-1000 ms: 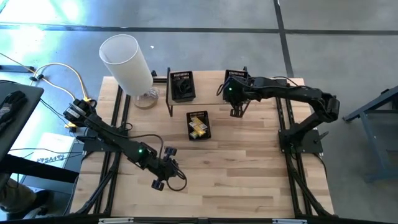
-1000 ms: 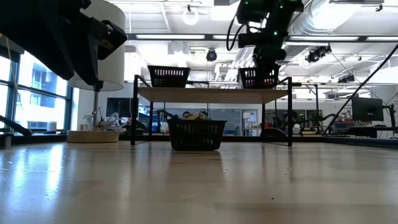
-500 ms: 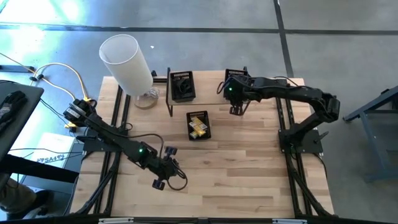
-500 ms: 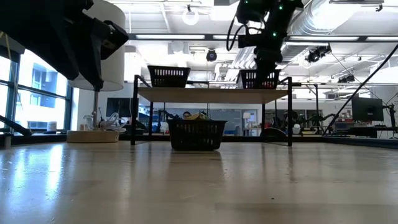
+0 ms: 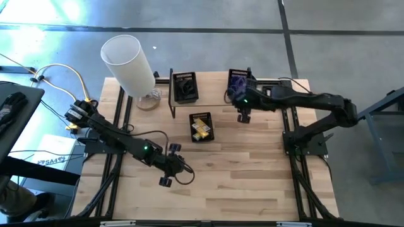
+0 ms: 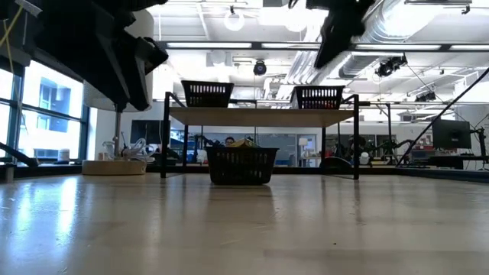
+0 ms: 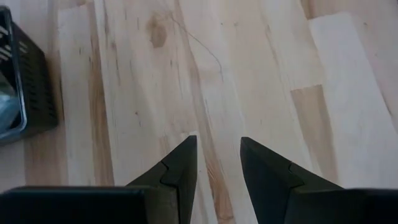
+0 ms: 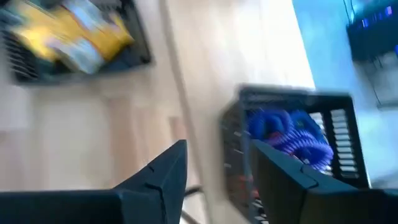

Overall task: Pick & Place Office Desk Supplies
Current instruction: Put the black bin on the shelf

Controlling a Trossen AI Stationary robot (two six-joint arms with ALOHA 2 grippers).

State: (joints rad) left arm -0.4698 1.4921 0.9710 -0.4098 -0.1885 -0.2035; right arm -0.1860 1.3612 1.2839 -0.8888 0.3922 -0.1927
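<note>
Pale wood-plank desk (image 5: pixel 252 164); glazed office room behind. Left gripper (image 7: pixel 217 155) parted, empty, near centre basket (image 5: pixel 201 127). Right gripper (image 8: pixel 217 165) parted, empty, beside band basket (image 8: pixel 292 137).

The pale butcher-block wooden table (image 5: pixel 252 170) is made of joined planks with visible grain and knots, and its smooth surface takes a soft sheen in the low view. The small black mesh baskets (image 5: pixel 202 127) look like matt perforated plastic (or possibly coated metal; it cannot be told). The tall white cylinder (image 5: pixel 128 65) has a smooth, matt wall. The dark gripper fingers (image 7: pixel 180 177) look like matt moulded plastic. The purple-blue band loops (image 8: pixel 292 134) look rubbery.
</note>
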